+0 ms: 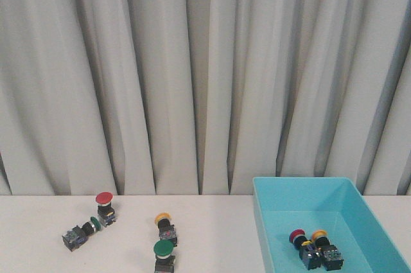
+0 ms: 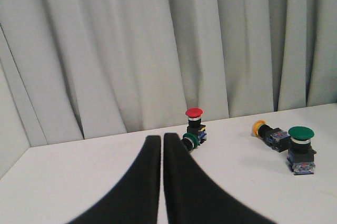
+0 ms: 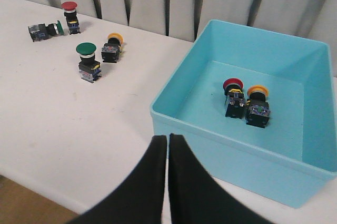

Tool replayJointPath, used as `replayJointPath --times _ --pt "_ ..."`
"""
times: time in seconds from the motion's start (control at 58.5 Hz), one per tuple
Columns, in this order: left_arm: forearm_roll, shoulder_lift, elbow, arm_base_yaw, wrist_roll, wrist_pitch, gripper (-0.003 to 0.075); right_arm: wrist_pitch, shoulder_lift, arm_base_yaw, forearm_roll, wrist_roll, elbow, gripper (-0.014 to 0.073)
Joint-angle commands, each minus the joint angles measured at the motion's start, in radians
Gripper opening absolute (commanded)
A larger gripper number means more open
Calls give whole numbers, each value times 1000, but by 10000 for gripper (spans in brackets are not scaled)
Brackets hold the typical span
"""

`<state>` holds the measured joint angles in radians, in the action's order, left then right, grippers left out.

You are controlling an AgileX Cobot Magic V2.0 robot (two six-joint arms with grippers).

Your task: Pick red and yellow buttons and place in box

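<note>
From the front we see the turquoise box (image 1: 359, 203) at right with a red (image 1: 297, 237) and a yellow button (image 1: 319, 235) inside. A red button (image 1: 104, 200) and a yellow button (image 1: 163, 220) wait at left among green ones (image 1: 164, 250).

Our left gripper (image 2: 162, 140) is closed and empty, facing those.

Our right gripper (image 3: 168, 140), closed on nothing, hovers near the box's front wall.

Front view faces curtain (image 1: 192, 74) over table (image 1: 38, 234), wrist views lower, all share table buttons (image 3: 87, 61)
</note>
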<state>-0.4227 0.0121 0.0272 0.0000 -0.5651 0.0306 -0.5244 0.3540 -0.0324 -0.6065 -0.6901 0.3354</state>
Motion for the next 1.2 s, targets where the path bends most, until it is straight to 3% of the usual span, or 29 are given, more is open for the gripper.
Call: replayJointPath --times 0.0,1.179 --pt "-5 15 5 -1 1 -63 -6 55 6 1 -23 -10 27 -4" --pt "-5 14 5 -1 1 -48 -6 54 6 1 -23 -10 27 -4"
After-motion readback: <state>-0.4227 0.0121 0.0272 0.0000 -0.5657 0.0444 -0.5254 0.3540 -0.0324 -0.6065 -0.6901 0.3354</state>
